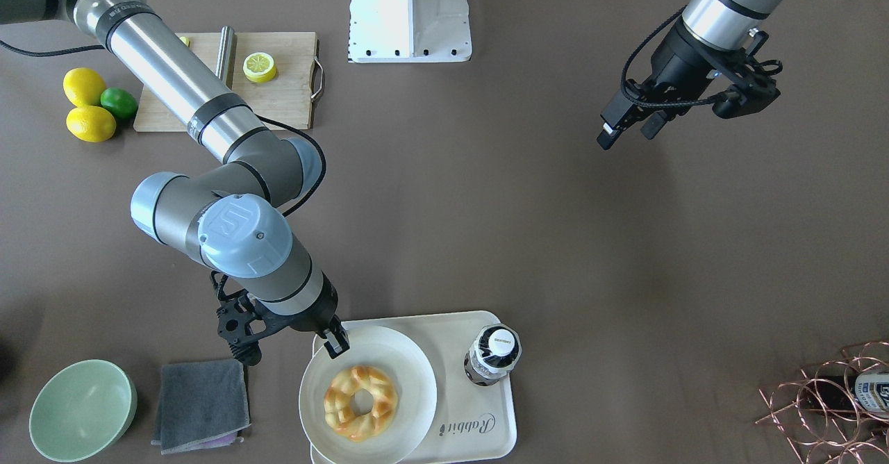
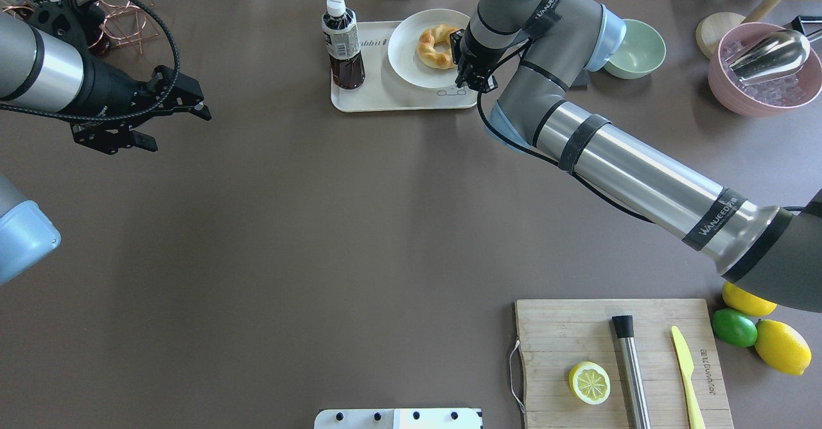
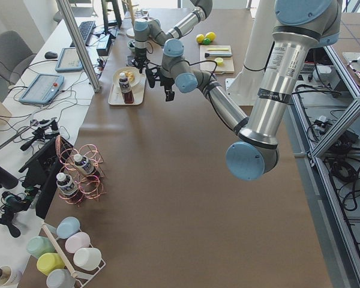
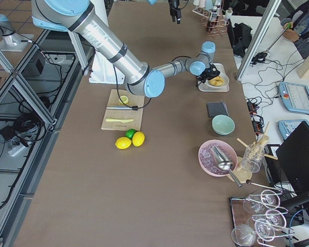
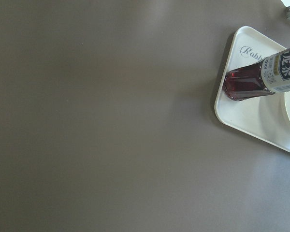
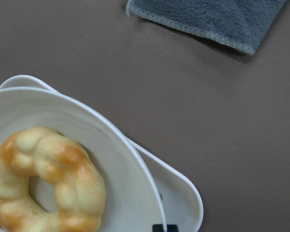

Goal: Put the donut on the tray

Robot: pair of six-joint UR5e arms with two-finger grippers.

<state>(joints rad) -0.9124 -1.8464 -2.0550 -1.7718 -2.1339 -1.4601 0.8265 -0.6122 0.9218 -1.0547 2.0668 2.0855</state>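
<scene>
The donut (image 1: 344,398) lies on a round white plate (image 1: 410,374), and the plate is held just above the cream tray (image 1: 458,408), overhanging its edge. In the overhead view the donut (image 2: 425,50), plate (image 2: 404,56) and tray (image 2: 385,95) are at the far middle. My right gripper (image 1: 337,342) is at the plate's rim and looks shut on it. Its tip shows at the rim in the right wrist view (image 6: 164,227), beside the donut (image 6: 72,179). My left gripper (image 2: 168,124) hangs open and empty, far off over bare table.
A dark tea bottle (image 1: 492,356) stands on the tray. A grey cloth (image 1: 201,405) and a green bowl (image 1: 82,408) lie beside the tray. A cutting board (image 1: 278,96) with a lemon half, a wire rack (image 1: 826,401) and a pink bowl (image 2: 764,69) stand further off.
</scene>
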